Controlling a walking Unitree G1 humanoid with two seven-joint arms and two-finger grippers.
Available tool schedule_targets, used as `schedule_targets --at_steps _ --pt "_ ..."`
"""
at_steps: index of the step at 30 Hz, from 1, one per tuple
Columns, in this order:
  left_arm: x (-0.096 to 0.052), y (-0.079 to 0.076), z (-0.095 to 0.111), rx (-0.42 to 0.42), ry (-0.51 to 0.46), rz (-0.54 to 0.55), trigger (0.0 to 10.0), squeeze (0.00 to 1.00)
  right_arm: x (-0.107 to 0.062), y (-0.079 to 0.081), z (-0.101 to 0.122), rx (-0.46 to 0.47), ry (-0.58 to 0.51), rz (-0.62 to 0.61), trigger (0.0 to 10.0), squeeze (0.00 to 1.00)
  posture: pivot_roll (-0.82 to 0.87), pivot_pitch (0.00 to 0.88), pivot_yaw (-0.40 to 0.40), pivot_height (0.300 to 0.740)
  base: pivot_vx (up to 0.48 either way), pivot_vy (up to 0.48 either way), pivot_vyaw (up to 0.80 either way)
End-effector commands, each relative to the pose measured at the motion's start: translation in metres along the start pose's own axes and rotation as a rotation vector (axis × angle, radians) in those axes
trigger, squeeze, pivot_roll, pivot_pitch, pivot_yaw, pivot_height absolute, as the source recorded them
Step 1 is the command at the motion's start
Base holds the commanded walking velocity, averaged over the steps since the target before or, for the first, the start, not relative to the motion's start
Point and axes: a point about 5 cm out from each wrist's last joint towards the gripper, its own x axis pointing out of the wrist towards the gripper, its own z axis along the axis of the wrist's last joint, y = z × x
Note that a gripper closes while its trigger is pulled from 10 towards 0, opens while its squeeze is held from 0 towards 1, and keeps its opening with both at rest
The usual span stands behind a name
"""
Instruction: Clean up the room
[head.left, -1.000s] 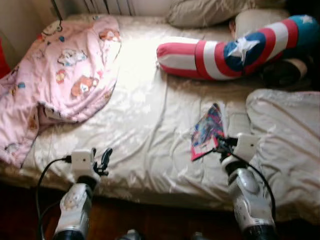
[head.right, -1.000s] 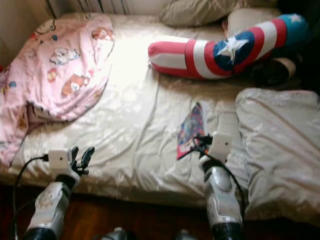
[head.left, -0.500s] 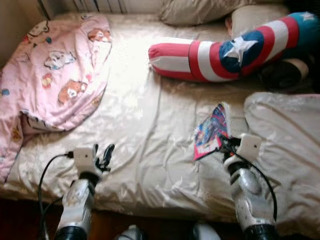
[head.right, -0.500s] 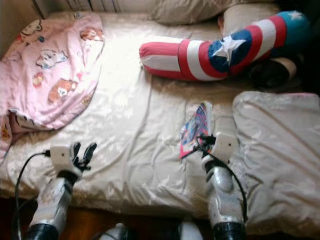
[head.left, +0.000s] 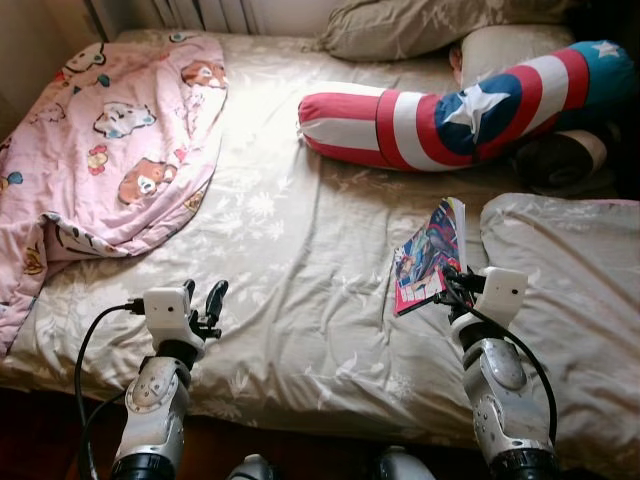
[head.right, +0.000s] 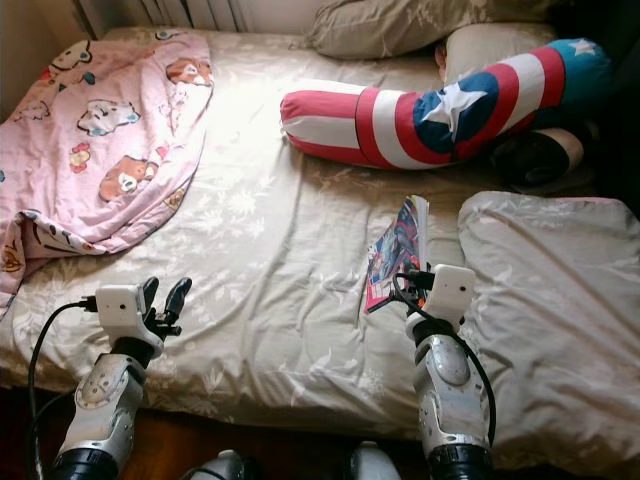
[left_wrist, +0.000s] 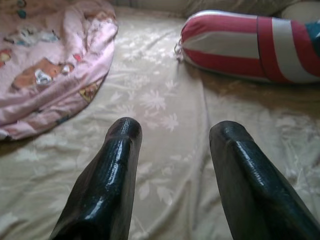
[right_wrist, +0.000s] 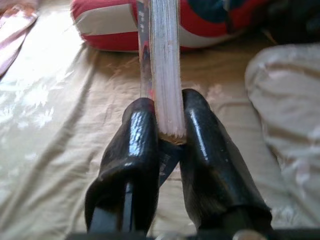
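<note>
While your right gripper (right_wrist: 167, 137) has its two black fingers (right_wrist: 135, 150) pinched on the lower edge of the colourful book (head.left: 430, 255), treat that bite as shallow: the book stands on edge, tilted, well above the beige bed sheet (head.left: 300, 260). Lift slowly and keep the wrist level so the pages don't fan or slip. Your left gripper (left_wrist: 172, 150) hovers over the sheet with fingers spread and empty. Steer clear of the striped star bolster (head.left: 450, 110) behind and the beige pillow (head.left: 570, 280) beside you.
</note>
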Motion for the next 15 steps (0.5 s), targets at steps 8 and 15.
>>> schedule_targets --at_steps 8,15 --pt "-0.008 -0.001 -0.011 -0.021 0.029 0.040 10.0 0.00 0.002 -0.009 0.012 -0.070 -0.050 0.046 10.0 0.00 -0.04 0.154 -0.039 0.701 0.000 0.000 0.00" --pt "-0.011 0.009 -0.008 -0.026 0.021 0.069 10.0 0.00 0.008 0.010 0.012 -0.022 -0.050 0.065 10.0 0.00 -0.03 0.136 -0.037 0.686 0.000 0.000 0.00"
